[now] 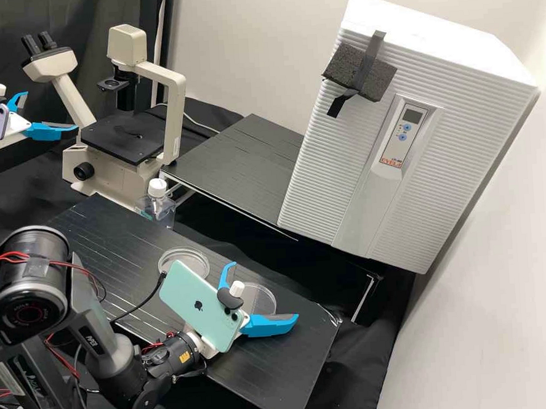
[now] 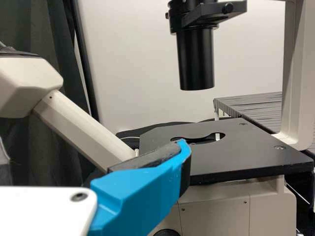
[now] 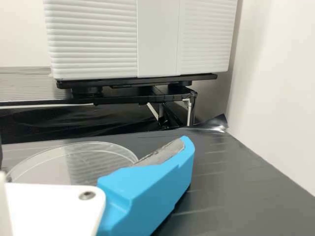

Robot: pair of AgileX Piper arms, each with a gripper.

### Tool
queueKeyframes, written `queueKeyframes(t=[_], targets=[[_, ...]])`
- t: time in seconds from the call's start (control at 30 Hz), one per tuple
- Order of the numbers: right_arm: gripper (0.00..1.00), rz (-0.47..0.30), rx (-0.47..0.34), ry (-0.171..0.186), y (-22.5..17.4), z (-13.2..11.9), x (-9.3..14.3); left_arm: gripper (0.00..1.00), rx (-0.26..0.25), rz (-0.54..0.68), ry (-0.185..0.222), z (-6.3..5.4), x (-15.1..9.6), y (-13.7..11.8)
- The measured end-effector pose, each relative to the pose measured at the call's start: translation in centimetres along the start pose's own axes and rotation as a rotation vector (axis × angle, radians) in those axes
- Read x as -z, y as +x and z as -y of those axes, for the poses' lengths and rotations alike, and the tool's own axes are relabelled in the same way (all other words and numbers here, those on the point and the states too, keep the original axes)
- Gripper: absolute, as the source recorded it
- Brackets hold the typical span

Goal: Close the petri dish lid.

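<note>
Presently, the right gripper (image 1: pixel 266 290) is spread wide near one clear petri dish piece (image 1: pixel 264 299); another piece (image 1: pixel 191 254) rests apart on the black benchtop (image 1: pixel 283 367). The left gripper (image 1: pixel 52 110), also wide, is near the microscope (image 1: pixel 114 180).

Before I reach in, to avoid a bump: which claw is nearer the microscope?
Left. The left claw is beside the microscope; the right claw is low over the bench, farther off.
</note>
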Motion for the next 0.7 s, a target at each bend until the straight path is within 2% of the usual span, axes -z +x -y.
queueKeyframes(t=[0.5,0.7], targets=[[1.00,-0.006,0.003,-0.023,-0.23,-0.21,-0.12,1.00,0.000,0.000,0.000,0.00,0.00,0.00],[1.00,-0.019,0.011,0.003,-0.46,-0.40,0.09,1.00,0.000,0.000,0.000,0.00,0.00,0.00]])
